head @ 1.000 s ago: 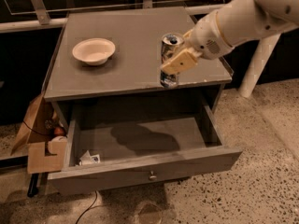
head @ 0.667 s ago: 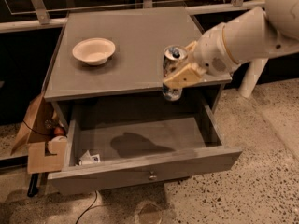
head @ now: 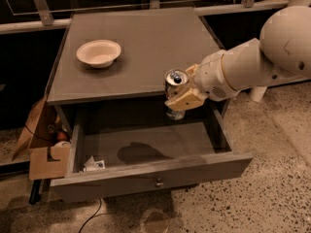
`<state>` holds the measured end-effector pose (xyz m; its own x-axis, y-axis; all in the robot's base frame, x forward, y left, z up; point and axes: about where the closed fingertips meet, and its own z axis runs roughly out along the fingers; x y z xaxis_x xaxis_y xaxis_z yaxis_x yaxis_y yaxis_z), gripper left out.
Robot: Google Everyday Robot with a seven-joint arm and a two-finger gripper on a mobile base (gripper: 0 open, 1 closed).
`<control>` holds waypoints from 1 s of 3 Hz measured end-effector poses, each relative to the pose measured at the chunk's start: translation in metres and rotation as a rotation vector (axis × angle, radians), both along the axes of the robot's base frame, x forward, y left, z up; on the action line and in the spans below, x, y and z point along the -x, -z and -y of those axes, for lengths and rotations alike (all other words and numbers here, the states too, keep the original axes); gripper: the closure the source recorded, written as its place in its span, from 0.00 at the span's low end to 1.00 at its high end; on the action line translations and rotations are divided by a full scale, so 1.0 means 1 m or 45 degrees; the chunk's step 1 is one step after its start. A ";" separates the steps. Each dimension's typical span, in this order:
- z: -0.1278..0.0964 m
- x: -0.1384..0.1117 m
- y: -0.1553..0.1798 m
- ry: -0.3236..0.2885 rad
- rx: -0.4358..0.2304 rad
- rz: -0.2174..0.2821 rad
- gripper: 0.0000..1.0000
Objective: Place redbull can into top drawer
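My gripper (head: 179,92) is shut on the redbull can (head: 175,81), a slim silver-and-blue can held upright with its pull-tab top showing. The can hangs in the air at the cabinet top's front edge, over the right part of the open top drawer (head: 146,176). The drawer is pulled out, with a flat grey front and a small round knob (head: 158,183). Its grey floor shows below the can. My white arm reaches in from the right.
A cream-white bowl (head: 98,53) sits on the grey cabinet top (head: 146,38) at the left. A small white packet (head: 93,165) lies in the drawer's front left corner. Cardboard pieces (head: 43,154) lean at the cabinet's left side. Speckled floor lies to the right.
My gripper has carried the can off the cabinet top, forward and down, so it now hangs over the open drawer.
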<state>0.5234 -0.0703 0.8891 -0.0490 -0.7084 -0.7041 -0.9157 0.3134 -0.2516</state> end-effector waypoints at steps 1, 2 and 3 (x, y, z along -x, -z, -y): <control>0.003 -0.001 0.014 -0.025 0.020 0.019 1.00; 0.008 -0.009 0.039 -0.040 0.010 0.041 1.00; 0.011 -0.020 0.069 -0.056 -0.015 0.057 1.00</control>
